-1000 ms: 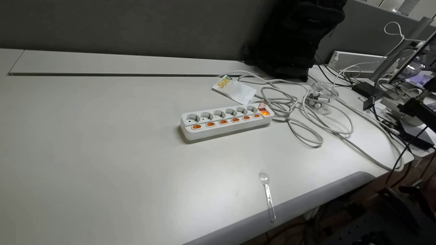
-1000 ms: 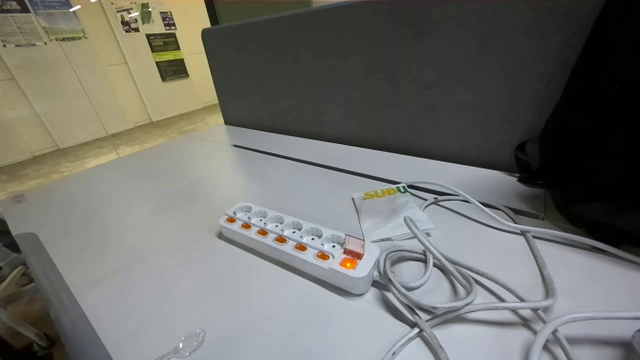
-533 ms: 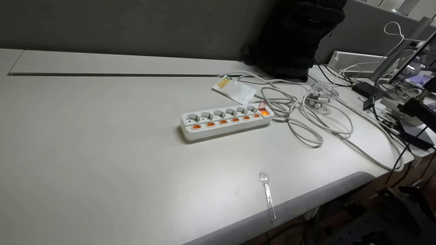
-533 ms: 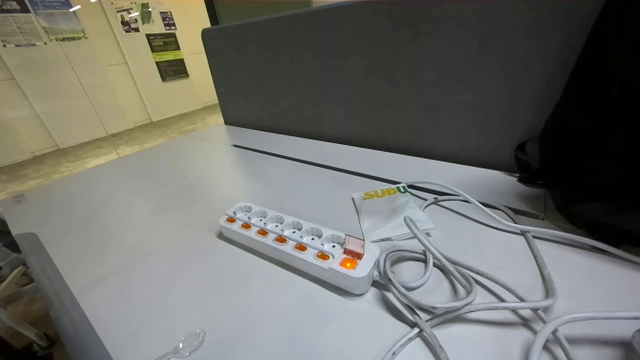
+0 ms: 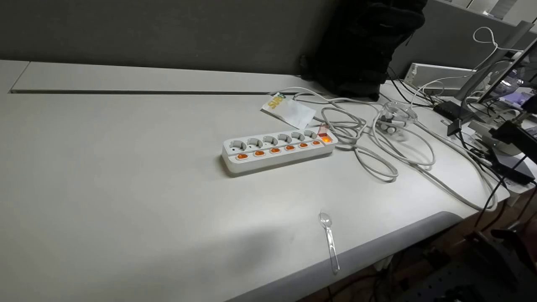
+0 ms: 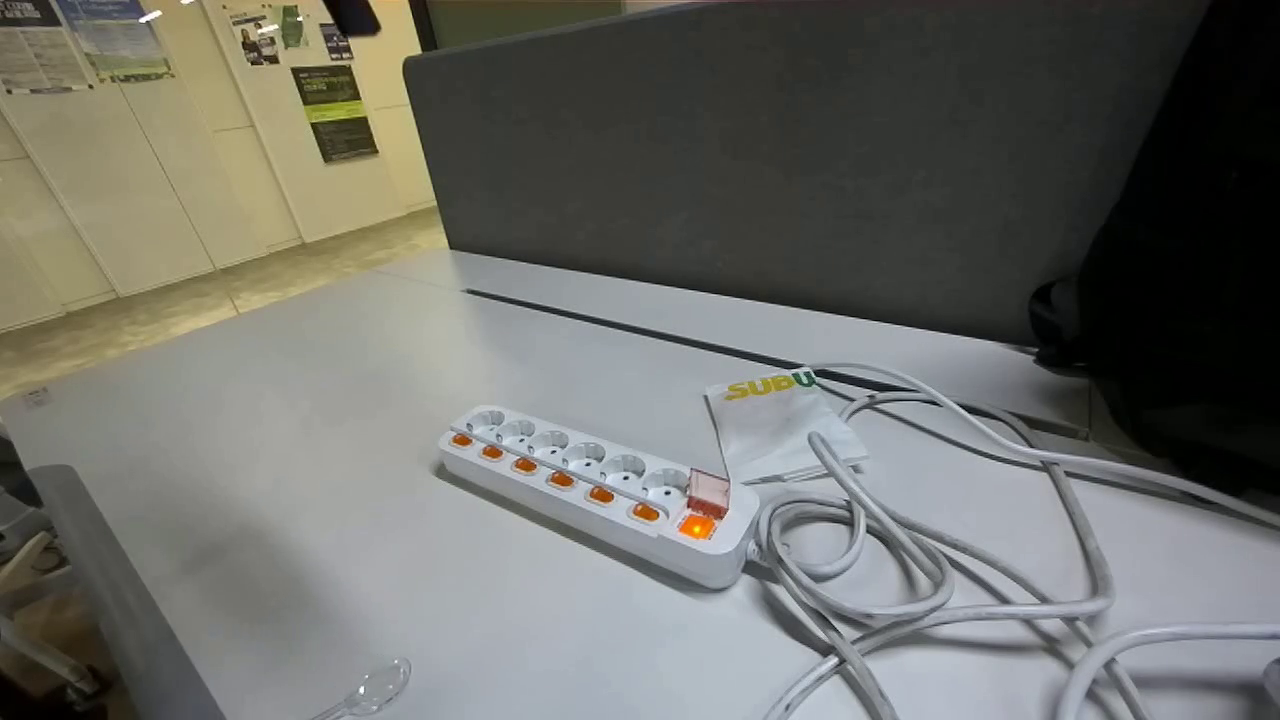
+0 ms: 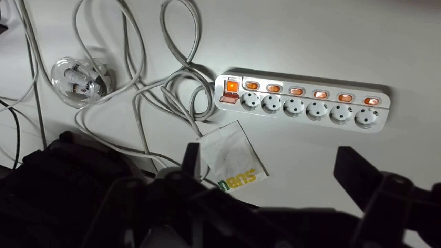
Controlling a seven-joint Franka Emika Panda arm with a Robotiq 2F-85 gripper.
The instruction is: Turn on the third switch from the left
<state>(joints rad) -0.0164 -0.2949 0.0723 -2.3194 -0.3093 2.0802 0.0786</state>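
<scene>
"Wrist view: where do we find the third switch (image 7: pixel 320 94)?"

"On the white power strip (image 7: pixel 305 103), third from the end without the cable (image 7: pixel 187 64). Both exterior views put that end on the left; here it is on the right, so we count inward from there."

"Is it lit?"

"We cannot tell glow from glare."

"And how does the strip lie to us?"

"Its long axis runs nearly crosswise, close to parallel with the line between our fingers (image 7: pixel 356 175). The sockets (image 7: pixel 293 107) are on our side, the switch on the far side."

"How do the fingers stand?"

"Spread wide, with nothing held. The switch lies ahead of the tips in this view, off the middle, toward the finger on the cable-free side."

"So our move?"

"We judge it a reach forward over the sockets, then down onto that one switch. With the fingers this wide, we might strike a neighbouring switch (image 7: pixel 345 97); pressed together, they would make a single tip."

"Anything else close?"

"A paper packet (image 7: pixel 231 155) on the worktop (image 7: pixel 310 27), showing just beside the other finger. Our height above it we cannot tell."
</scene>
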